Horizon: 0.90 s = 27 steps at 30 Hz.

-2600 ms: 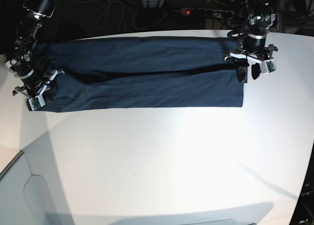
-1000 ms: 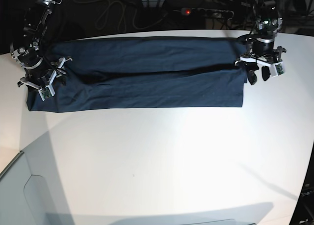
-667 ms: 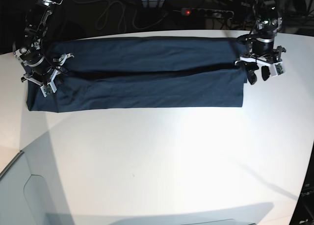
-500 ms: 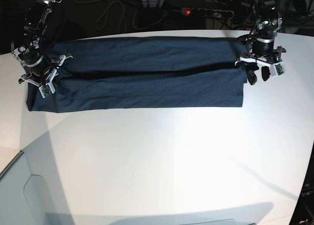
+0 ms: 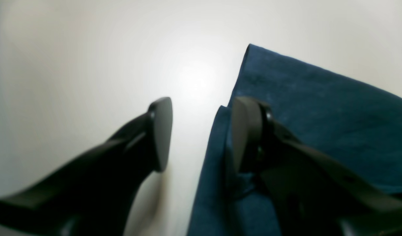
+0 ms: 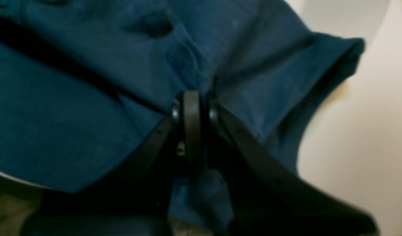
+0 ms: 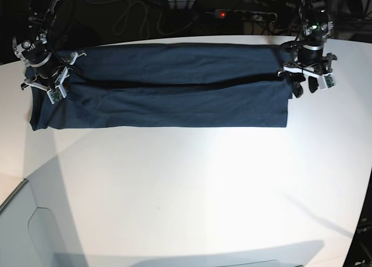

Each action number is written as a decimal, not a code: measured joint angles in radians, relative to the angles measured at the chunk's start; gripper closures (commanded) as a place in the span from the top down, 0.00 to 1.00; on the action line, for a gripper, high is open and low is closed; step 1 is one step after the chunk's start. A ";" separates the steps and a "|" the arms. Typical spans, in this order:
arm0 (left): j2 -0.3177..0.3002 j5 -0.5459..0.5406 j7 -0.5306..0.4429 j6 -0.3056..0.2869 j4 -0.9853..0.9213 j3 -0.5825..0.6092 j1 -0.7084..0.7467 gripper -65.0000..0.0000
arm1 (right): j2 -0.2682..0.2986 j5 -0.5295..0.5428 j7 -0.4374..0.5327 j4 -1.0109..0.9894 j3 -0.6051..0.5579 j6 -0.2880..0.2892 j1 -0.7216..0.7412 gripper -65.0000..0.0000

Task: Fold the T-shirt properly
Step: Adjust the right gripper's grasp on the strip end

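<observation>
The right gripper (image 6: 196,98) was clenched on a gathered pinch of the T-shirt (image 7: 174,110), with creases running out from its fingertips. The left gripper (image 5: 201,137) stood parted, the shirt's folded corner between its fingers or just under them; it gripped nothing.

From the right gripper the shirt ran across to the left one as a long strip, its near layer turned over the far one. Just beyond the right gripper, the near corner jutted out loose and rumpled, and the tabletop (image 7: 186,191) showed past it.

The likeliest trouble lay in the one-sided hold. Had the right arm pulled before the left fingers closed, the whole strip could have slid or swung askew, since nothing pinned its other end. The pinch itself looked bunched, so it might have taken more than one layer; lifting would then have dragged the lower layer along and undone the alignment beneath. A tug there could also have deepened the wrinkles around the right fingertips rather than smoothing them.

At the left gripper, closing slightly off the layered edge could have caught only the upper ply, or missed the cloth, leaving the two ends uneven. The loose corner beside the right gripper might have tucked under and left a lump in the fold.
</observation>
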 measured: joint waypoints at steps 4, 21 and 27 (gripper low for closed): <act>0.000 0.000 0.000 0.000 -0.001 0.000 0.000 0.44 | 0.004 0.001 0.001 -0.034 -0.002 0.000 0.006 0.10; -0.003 0.000 -0.003 0.000 -0.001 0.000 0.001 0.44 | -0.054 -0.003 -0.007 0.123 0.024 0.000 0.031 0.57; -0.008 0.001 -0.004 0.000 -0.001 0.000 0.000 0.44 | -0.082 -0.008 -0.003 0.024 0.008 0.000 0.095 0.56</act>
